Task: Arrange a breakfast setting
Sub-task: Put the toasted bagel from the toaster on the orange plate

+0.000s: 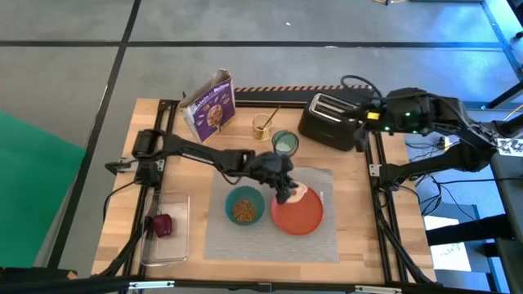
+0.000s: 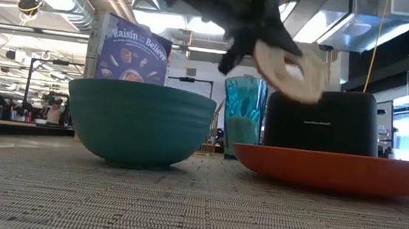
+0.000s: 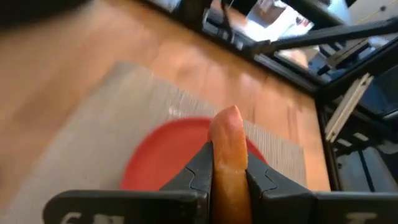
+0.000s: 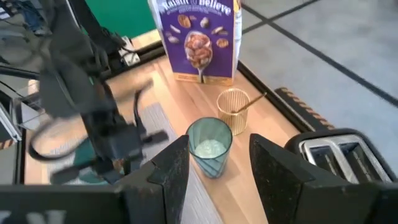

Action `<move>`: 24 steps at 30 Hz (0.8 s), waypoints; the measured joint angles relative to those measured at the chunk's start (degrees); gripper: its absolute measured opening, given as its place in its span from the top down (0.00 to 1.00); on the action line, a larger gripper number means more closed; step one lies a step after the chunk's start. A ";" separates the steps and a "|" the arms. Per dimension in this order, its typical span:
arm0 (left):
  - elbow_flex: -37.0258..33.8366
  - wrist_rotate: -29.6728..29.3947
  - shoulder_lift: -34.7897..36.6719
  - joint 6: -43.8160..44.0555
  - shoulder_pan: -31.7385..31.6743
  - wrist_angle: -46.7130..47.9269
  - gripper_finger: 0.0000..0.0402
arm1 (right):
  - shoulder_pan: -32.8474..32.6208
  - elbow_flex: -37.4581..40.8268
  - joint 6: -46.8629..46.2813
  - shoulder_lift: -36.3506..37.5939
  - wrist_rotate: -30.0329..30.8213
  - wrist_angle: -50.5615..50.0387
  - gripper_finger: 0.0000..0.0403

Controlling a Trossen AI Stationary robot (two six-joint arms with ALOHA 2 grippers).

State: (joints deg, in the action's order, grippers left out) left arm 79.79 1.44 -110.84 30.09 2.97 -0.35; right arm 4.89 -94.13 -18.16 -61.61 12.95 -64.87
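A grey placemat [image 1: 214,242] carries a teal bowl [image 1: 243,206] of cereal and an orange-red plate [image 1: 299,216]. My left gripper [image 1: 283,186] is over the plate's far left part, shut on a pale bagel half [image 2: 294,70]. A translucent teal cup [image 4: 210,148] stands on the wood just beyond the mat. The gold spoon [image 4: 251,101] leans in a gold holder [image 4: 232,109] behind the cup. A small dark-red fruit [image 1: 162,224] lies in the clear tray [image 1: 167,249]. My right gripper [image 4: 219,142] is open, high over the toaster [image 1: 330,119]. My left gripper pinches the bagel half between its two fingers, one on each flat face [image 3: 229,163], near the rim. The fingers come slanting down from the table's left side. The bagel half [image 3: 227,127] sticks out past the fingertips, tilted, and hangs clear above the plate [image 2: 333,170].
A purple cereal box [image 1: 211,104] stands at the table's far side, left of the gold holder. The black toaster sits at the far right corner. The clear tray lies along the near left edge. Bare mat shows in front of bowl and plate.
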 joint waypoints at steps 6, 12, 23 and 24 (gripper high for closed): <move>0.00 -0.99 -5.30 5.26 1.38 -2.41 0.92 | 0.00 0.01 2.39 1.00 -1.11 -0.46 0.61; 0.00 -5.42 -8.18 5.53 2.05 -3.17 0.92 | 0.00 0.04 5.05 0.01 -3.27 -2.39 0.61; 0.00 -9.28 -9.13 5.29 1.32 -1.62 0.83 | 0.00 0.11 6.42 0.03 -3.62 -5.96 0.61; 0.00 -9.45 -9.13 5.00 1.29 -0.89 0.79 | 0.00 0.11 6.45 0.04 -3.61 -6.36 0.61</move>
State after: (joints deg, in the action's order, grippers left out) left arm 79.79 -8.01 -119.96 35.10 4.25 -1.23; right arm 4.89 -94.02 -11.70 -61.57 9.34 -71.24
